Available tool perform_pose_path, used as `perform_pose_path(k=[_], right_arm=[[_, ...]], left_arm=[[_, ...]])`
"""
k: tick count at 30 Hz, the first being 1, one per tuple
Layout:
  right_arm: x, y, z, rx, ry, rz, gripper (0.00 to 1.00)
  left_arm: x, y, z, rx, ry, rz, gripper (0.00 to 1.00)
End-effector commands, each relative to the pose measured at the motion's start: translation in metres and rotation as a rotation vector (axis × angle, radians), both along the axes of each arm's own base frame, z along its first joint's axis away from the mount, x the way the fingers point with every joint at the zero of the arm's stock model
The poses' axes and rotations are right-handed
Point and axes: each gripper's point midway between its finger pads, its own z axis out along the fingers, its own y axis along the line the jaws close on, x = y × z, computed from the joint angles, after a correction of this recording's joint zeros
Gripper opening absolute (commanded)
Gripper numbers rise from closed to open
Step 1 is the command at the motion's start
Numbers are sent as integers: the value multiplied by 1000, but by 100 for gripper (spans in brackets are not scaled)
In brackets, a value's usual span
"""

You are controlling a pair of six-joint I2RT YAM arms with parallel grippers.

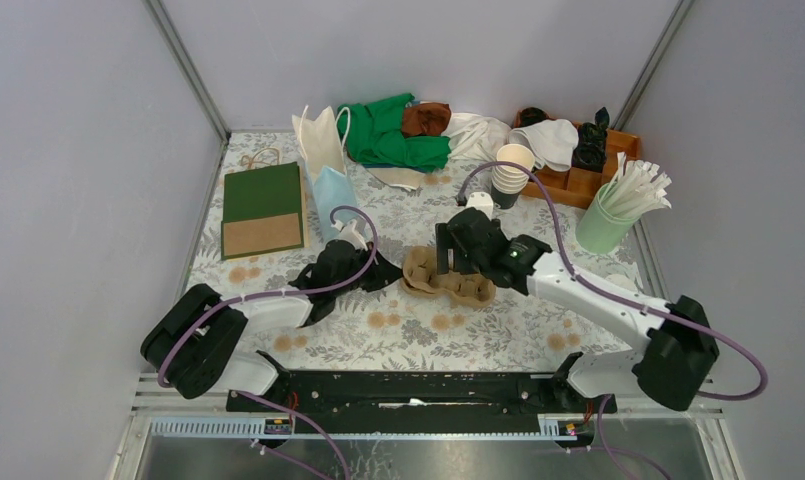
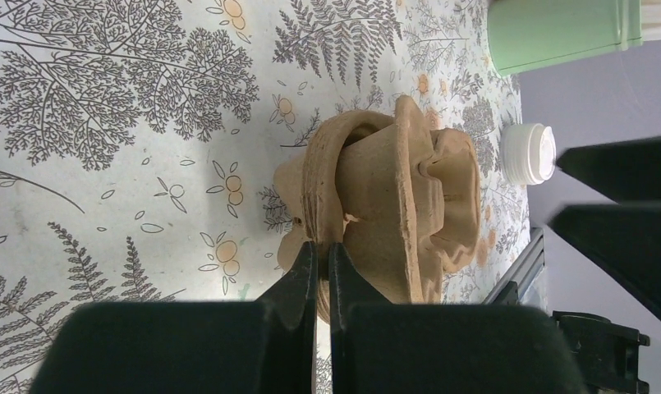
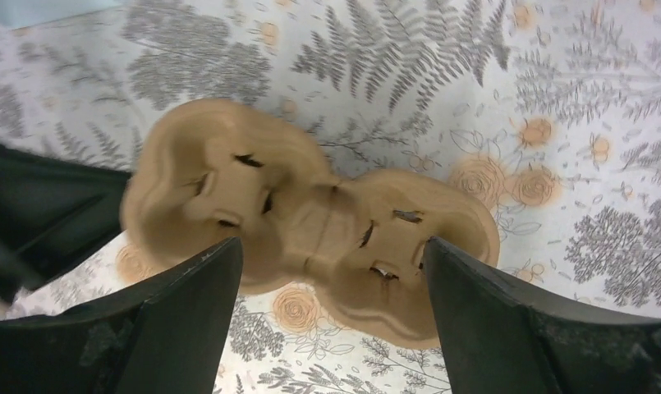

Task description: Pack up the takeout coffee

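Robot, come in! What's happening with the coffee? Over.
Left claw shut on pulp tray rim. Right claw open above it. Coffee stands beyond tray, unpacked. Tray pockets empty.

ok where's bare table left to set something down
Widest: the near strip between the pulp tray and the arm bases. Smaller: the middle patch between the white bag and the cup stack. Crowded: the back edge, green cloth through cup stack to the straw holder.

Left hand pinched shut, right hand spread wide, both arms stretched forward, angled toward each other.
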Motion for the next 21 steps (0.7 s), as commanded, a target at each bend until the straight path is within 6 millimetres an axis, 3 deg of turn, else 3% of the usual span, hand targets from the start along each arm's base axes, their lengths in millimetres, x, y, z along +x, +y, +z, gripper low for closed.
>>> perform_pose_path(k=[1,7,14,18,21], right_arm=[[2,-9,-31,35,127,-148,88],[4,15,-54,124,207,-161,86],[-1,17,-82,106,309,-249,89],[-3,15,-96,91,333,-283,84],[-3,19,-94,101,341,-271,74]], left_arm=[[2,4,0,18,-33,1,0],[0,5,-1,18,-32,4,0],[0,6,-1,19,-32,10,0],[0,6,0,19,-34,11,0],[1,7,-1,27,-34,13,0]])
